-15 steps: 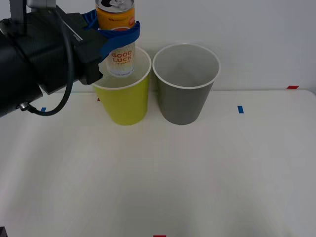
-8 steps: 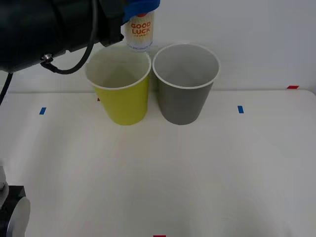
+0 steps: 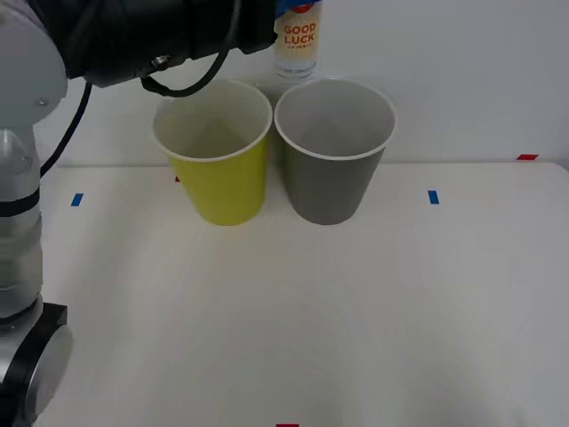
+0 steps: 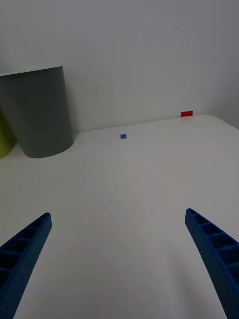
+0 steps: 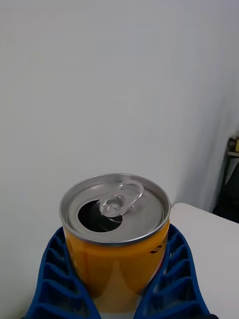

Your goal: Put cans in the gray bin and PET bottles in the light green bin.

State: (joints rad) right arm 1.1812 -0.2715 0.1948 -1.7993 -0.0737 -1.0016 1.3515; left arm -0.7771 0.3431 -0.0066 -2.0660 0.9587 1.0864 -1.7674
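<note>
The can (image 3: 297,44), its white lower body marked "GOOD LUCK" in orange, hangs upright in the air at the top of the front view, above and just behind the gray bin's (image 3: 334,160) far-left rim. The left gripper (image 5: 119,294) is clamped on it: in the left wrist view both blue ribbed fingers (image 5: 55,279) curve around the orange upper band, pressing it from either side, and the silver lid faces up with its pull tab and an opened mouth. The left arm's black forearm reaches in from the upper left of the front view. The light green bin (image 3: 218,160) stands on the white table (image 3: 356,311) just left of the gray bin, their rims close together. The right gripper (image 4: 119,264) hovers low over the table, its 2 fingers spread wide apart with nothing between them, the gray bin ahead of it beside small blue and red tape marks.
</note>
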